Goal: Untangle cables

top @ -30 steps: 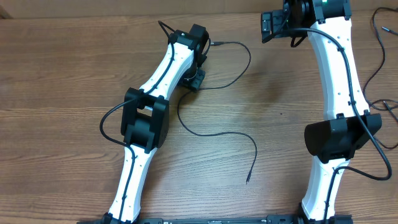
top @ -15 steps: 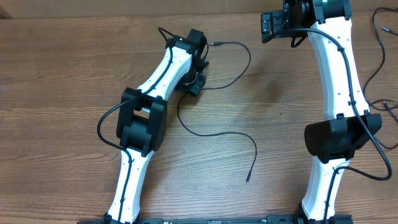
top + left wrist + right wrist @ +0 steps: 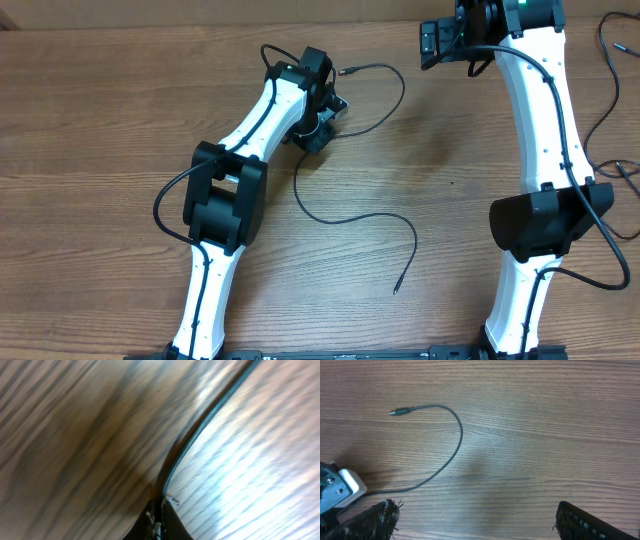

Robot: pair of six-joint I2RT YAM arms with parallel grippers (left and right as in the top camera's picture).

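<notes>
Our left gripper is pinched tight on the cable, which snakes loose across the table between the arms. Our right gripper gapes wide, empty. We judge the cable light and limp, best held near a plug.

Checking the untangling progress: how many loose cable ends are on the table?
2. One plug end lies toward the far side; the other end lies near the front, centre. Cords at the right edge leave the frame, so more may be hidden.
</notes>
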